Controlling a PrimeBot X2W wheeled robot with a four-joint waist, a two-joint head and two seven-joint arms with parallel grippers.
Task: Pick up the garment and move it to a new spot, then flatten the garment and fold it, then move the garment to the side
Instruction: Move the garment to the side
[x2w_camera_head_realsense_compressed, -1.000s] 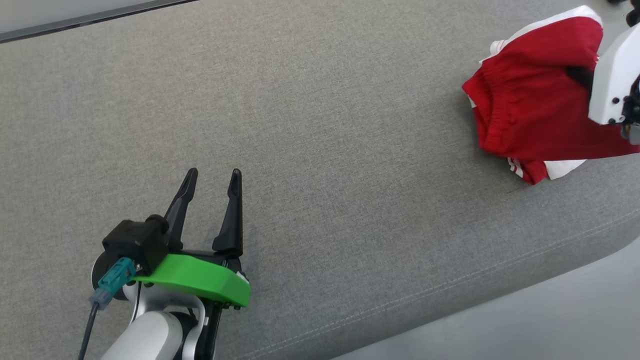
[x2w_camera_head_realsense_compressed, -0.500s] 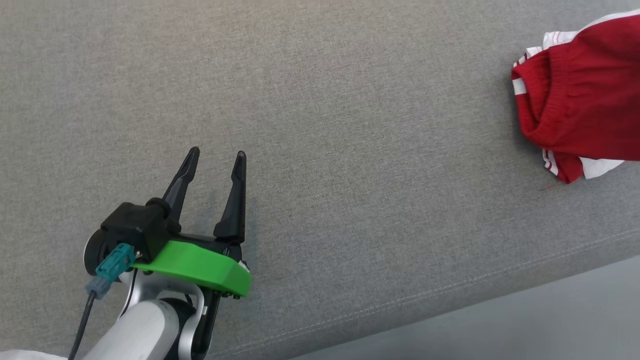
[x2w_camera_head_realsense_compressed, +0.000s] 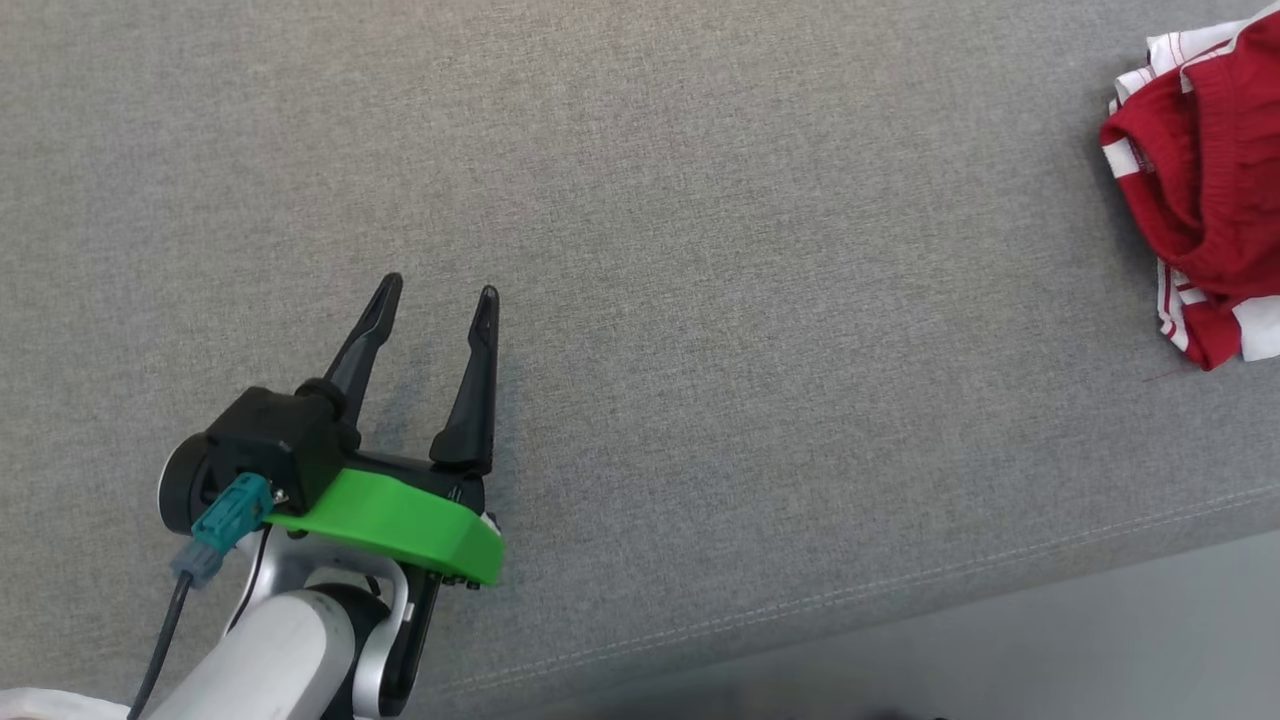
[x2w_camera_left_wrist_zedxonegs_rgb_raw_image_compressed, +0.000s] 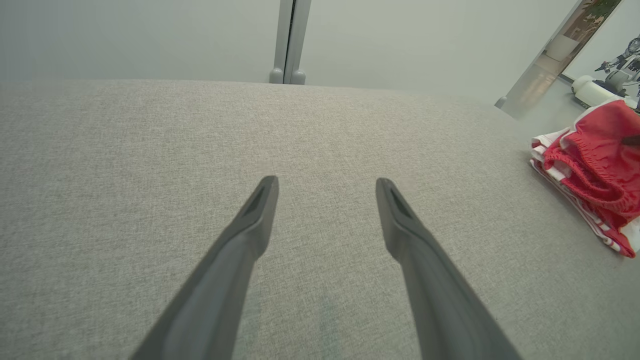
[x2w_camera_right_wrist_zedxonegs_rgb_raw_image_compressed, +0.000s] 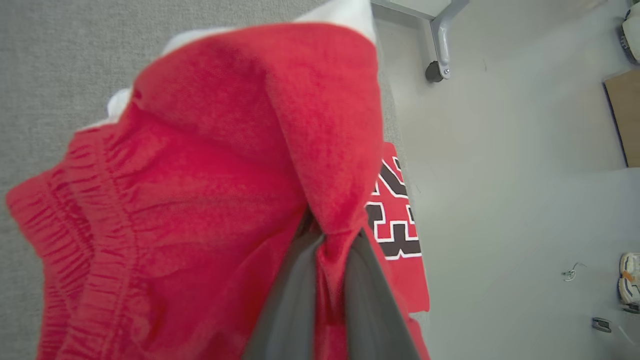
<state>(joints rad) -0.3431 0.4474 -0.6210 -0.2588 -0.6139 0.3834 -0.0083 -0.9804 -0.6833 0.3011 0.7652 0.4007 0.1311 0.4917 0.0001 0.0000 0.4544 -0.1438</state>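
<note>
Garment (x2w_camera_right_wrist_zedxonegs_rgb_raw_image_compressed: 200, 175), red, is pinched in the right hand (x2w_camera_right_wrist_zedxonegs_rgb_raw_image_compressed: 332, 232); the left hand (x2w_camera_head_realsense_compressed: 439, 287) is spread, empty.

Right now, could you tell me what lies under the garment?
The grey surface shows beside the garment and runs under it; whatever lies directly beneath its folds is covered.

The head view looks steeply down on the grey surface (x2w_camera_head_realsense_compressed: 700, 250) from above its near edge, with the left end effector (x2w_camera_head_realsense_compressed: 439, 286) close beneath it. The left wrist view sits low over the surface, facing along its fingers (x2w_camera_left_wrist_zedxonegs_rgb_raw_image_compressed: 245, 235) to the far edge and the wall (x2w_camera_left_wrist_zedxonegs_rgb_raw_image_compressed: 150, 40). Both take in the red shorts (x2w_camera_head_realsense_compressed: 1220, 200) at the right edge. The right wrist view is very near those shorts, looking down past that edge to the floor (x2w_camera_right_wrist_zedxonegs_rgb_raw_image_compressed: 500, 200).
</note>
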